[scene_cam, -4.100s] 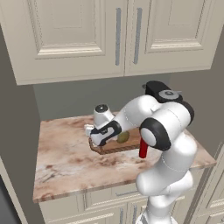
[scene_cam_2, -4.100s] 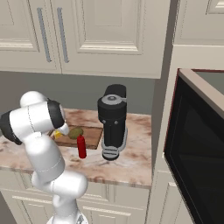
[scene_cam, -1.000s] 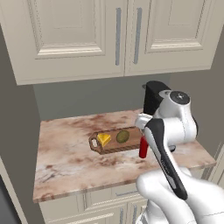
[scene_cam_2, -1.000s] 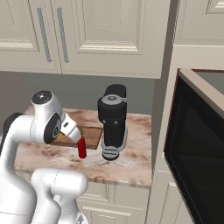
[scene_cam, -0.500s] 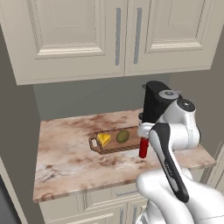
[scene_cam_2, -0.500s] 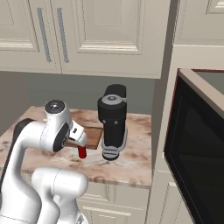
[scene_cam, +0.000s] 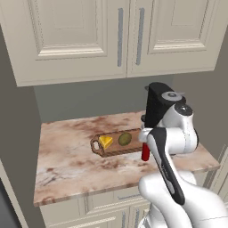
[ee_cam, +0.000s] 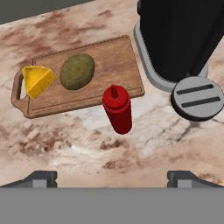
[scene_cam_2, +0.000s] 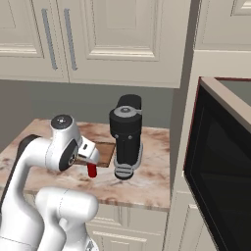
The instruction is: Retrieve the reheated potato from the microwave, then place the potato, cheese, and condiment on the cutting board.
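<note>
In the hand view the brown cutting board [ee_cam: 109, 61] lies on the marble counter with the yellow cheese [ee_cam: 38, 80] at its handle end and the olive-brown potato [ee_cam: 77, 71] beside it. The red condiment [ee_cam: 117, 109] bottle stands upright on the counter, just off the board's near edge. My gripper [ee_cam: 113, 178] hangs above the bottle, open, with nothing between its fingertips [ee_cam: 41, 178]. From the left base, the board [scene_cam: 116, 150], cheese [scene_cam: 106, 141] and potato [scene_cam: 125, 138] show, and my arm partly covers the condiment [scene_cam: 145, 152]. The microwave [scene_cam_2: 220, 166] stands at the right.
A black coffee machine [scene_cam_2: 126, 135] stands close to the right of the bottle and the board's end; its round drip base [ee_cam: 197, 97] is near the bottle. Cream wall cabinets [scene_cam: 120, 35] hang above the counter. Bare marble [scene_cam: 62, 156] lies left of the board.
My arm has swung right, away from the board, and the hand now sits over the red bottle. The jaws stayed open. Potato, cheese and bottle have not moved.
</note>
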